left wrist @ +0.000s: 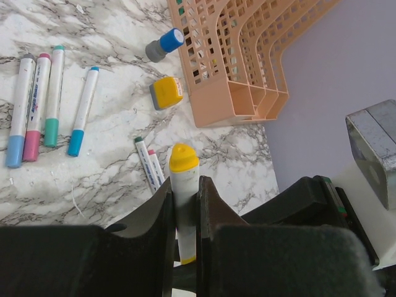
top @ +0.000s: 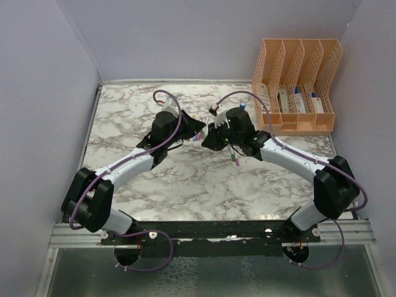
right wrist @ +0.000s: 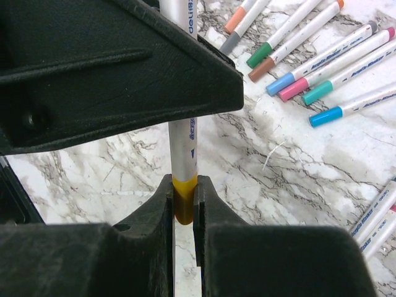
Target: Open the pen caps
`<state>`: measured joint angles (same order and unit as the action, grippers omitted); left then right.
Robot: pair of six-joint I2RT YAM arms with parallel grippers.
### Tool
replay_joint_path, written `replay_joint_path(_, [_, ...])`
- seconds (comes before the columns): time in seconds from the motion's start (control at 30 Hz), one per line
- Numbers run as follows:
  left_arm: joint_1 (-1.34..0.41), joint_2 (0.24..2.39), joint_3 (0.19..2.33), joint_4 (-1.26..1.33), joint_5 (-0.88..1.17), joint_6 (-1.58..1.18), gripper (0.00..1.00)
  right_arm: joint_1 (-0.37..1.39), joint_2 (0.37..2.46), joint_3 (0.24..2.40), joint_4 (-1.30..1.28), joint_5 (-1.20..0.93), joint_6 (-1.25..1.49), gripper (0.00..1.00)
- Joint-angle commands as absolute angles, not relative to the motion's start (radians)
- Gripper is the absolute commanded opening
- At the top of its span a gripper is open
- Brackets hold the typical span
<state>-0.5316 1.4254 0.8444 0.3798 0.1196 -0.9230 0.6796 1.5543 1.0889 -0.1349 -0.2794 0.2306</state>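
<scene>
Left wrist view: left hand [left wrist: 184, 187] clenched on thin white-grey pen [left wrist: 183, 179], its yellow plastic cap [left wrist: 184, 159] jutting just past the fingertips; right wrist view: right hand [right wrist: 184, 189] clamped on the same pen's dark-yellow end [right wrist: 184, 205]; pen held above grey-veined marble worktop [left wrist: 111, 154]; capped loose pens [left wrist: 52, 93] lie below, near peach mesh organiser [left wrist: 235, 68].
</scene>
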Motion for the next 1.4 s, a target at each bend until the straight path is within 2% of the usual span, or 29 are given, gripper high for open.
replay_joint_path(0.0, [-0.471,1.418,0.906,0.358,0.09,-0.898,0.0,0.683,1.488,1.05,-0.164,-0.248,0.23,0.01])
replay_joint_path(0.4, [-0.276,1.515,1.064,0.293,0.128,-0.835,0.0,0.684,1.343,0.896,-0.275,-0.189,0.274,0.01])
replay_joint_path(0.57, [-0.27,1.517,1.125,0.121,0.131,-0.73,0.0,0.682,1.36,0.962,-0.441,0.143,0.35,0.01])
replay_joint_path(0.67, [-0.269,1.501,1.145,-0.045,0.101,-0.637,0.0,0.656,1.418,1.029,-0.549,0.274,0.373,0.01])
replay_joint_path(0.9, [-0.267,1.436,1.076,-0.225,0.068,-0.533,0.0,0.489,1.464,0.993,-0.523,0.174,0.362,0.01])
replay_joint_path(1.37, [-0.249,1.5,1.034,-0.411,0.052,-0.428,0.0,0.384,1.613,1.008,-0.516,0.152,0.306,0.01])
